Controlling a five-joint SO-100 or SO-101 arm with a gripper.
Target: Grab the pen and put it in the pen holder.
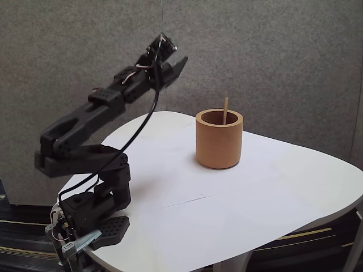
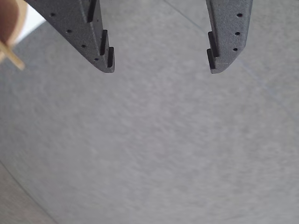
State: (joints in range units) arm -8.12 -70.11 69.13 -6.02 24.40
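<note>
Matte black perforated fingers [image 2: 100, 42] are filling the wrist view's top, the gripper [image 2: 161, 65] hanging with jaws half open and empty. Across the white rounded table [image 1: 227, 215], the thin tan pen [image 1: 226, 109] is standing inside the thick-walled cylindrical pen holder [image 1: 219, 147], leaning against its rim.

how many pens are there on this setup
1. The pen stands inside the pen holder on the white table, its tip poking above the rim. The holder's inside is mostly hidden, so more could sit within.

pen holder [image 1: 219, 144]: matte, wood-like. pen [image 1: 226, 109]: pale wood. gripper [image 2: 161, 65]: matte black grainy plastic. table [image 1: 272, 198]: smooth white. backdrop [image 1: 272, 51]: grey felt-like cloth.
</note>
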